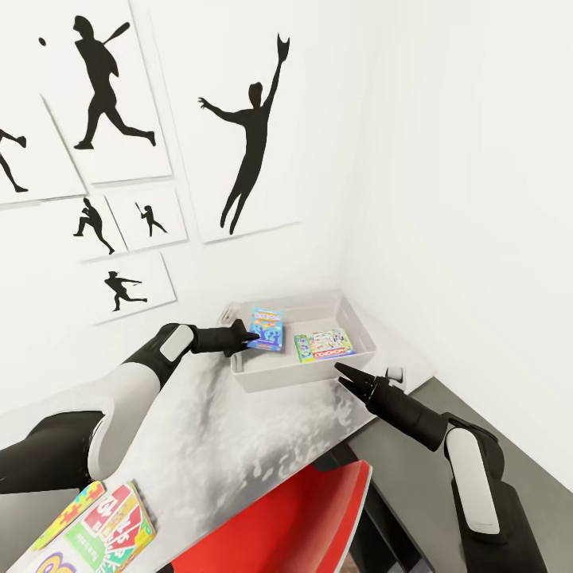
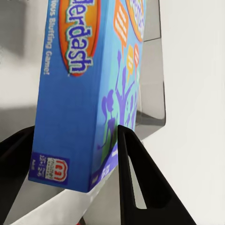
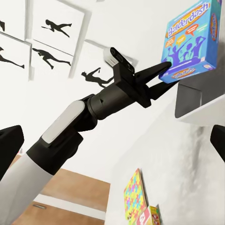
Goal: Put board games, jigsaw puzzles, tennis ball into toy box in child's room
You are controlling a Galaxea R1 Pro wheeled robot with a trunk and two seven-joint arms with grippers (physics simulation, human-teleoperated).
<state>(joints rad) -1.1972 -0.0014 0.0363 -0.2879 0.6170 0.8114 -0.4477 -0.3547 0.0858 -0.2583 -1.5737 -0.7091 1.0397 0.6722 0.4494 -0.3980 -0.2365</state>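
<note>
The white table [image 1: 239, 446] is the biggest thing here, and the grey toy box [image 1: 362, 338] sits on it in the corner by the walls. Black baseball pictures [image 1: 111, 103] hang on the wall behind the toy box. A red chair [image 1: 294, 517] is tucked in at the table edge, well away from the toy box.

The left gripper [image 1: 248, 337] reaches to the near rim of the toy box. Its two fingers are pinched tight on a blue Balderdash game [image 1: 267, 329], which stands up over the rim. The head view shows the game small. The left wrist view shows its blue side [image 2: 79, 108] up close between the dark fingers [image 2: 136, 183], with part of the name cut off. The right wrist view shows the front [image 3: 190, 40] with the whole name.

A green board game [image 1: 323, 344] lies flat inside the toy box.

The right gripper [image 1: 344, 376] hangs just beside the toy box, fingers wide apart, holding nothing.

A jigsaw puzzle [image 1: 68, 513] and a red card game [image 1: 115, 521] lie far from the toy box, partly cut off.
</note>
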